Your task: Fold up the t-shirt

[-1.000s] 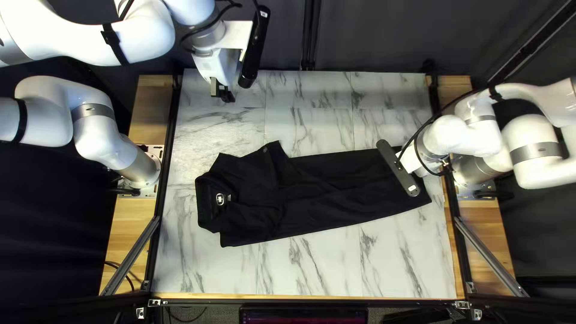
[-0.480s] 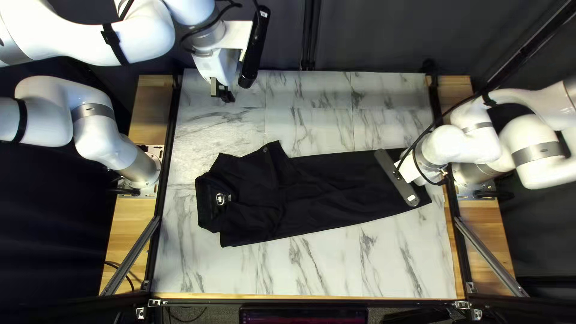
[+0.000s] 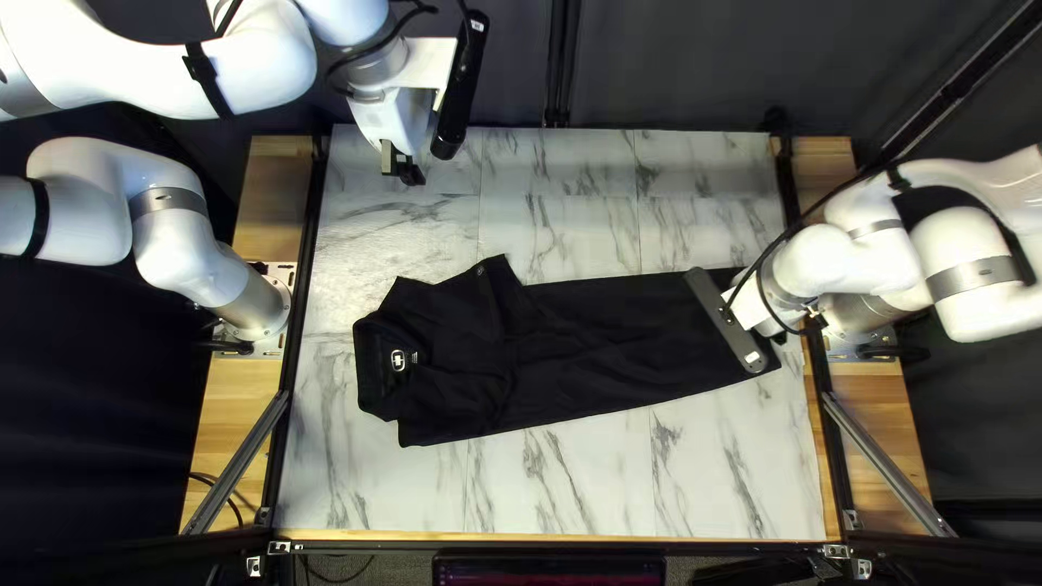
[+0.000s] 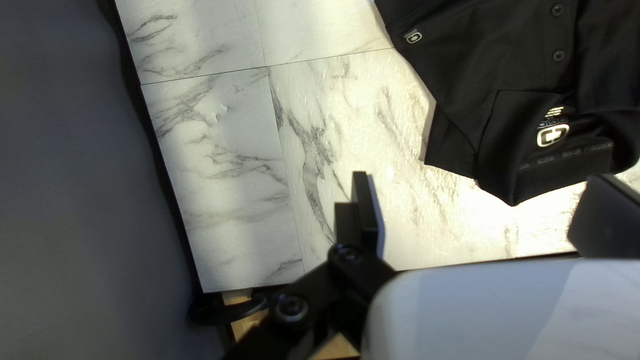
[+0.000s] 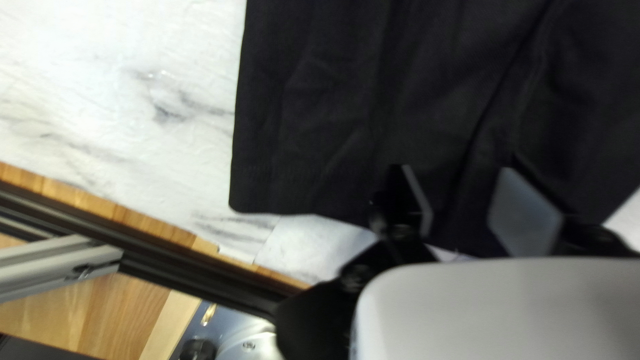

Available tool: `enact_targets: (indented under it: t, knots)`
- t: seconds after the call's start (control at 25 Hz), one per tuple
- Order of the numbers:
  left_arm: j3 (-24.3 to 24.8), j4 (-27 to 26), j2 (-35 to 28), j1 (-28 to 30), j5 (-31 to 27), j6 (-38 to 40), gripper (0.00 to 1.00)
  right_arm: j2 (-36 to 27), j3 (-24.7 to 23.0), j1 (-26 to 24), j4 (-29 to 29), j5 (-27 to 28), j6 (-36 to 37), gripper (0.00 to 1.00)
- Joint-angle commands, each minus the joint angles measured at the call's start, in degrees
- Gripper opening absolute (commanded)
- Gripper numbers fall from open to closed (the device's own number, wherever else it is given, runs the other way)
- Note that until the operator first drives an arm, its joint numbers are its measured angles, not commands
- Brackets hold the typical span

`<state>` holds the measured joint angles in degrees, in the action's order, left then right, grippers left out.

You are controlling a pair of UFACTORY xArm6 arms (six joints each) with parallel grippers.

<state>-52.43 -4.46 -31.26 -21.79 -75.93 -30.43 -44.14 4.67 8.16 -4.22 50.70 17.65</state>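
My left gripper [image 3: 402, 168] hangs over the table's far left corner in the top left view, clear of the shirt. Seen from its own wrist, that gripper [image 4: 483, 213] is open, with bare marble between its spread fingers. A black polo shirt [image 3: 608, 347] lies folded lengthwise, collar [image 3: 375, 369] to the left, hem to the right. My right gripper [image 3: 747, 307] is over the hem end, its fingers hidden there by its mount. The right wrist view shows this gripper [image 5: 465, 210] open, fingers apart, just above the shirt cloth [image 5: 373, 113] near the hem.
The marble table [image 3: 564, 478] has bare surface in front of and behind the shirt. Metal rails [image 3: 885, 461] run beside its near corners. A dark curtain [image 3: 695, 65] hangs behind the far edge.
My right arm has shifted slightly toward the near edge over the hem end, with a small sideways wobble. The left arm and the shirt look unmoved.
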Motion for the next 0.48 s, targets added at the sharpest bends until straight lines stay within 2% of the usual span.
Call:
enact_targets:
  t: [0.04, 0.16, 0.48]
  knots:
    - [0.00, 0.00, 0.00, 0.00, 0.00, 0.00, 1.00, 3.79, 2.95, -0.83, -1.28, -0.65, 0.10, 1.00]
    - [0.00, 0.00, 0.00, 0.00, 0.00, 0.00, 1.00, 6.86, 3.66, -2.77, -1.52, -2.50, 2.06, 1.00]
    - [0.00, 0.00, 0.00, 0.00, 0.00, 0.00, 1.00, 10.76, 0.49, -10.94, -0.49, -8.81, 9.79, 1.00]
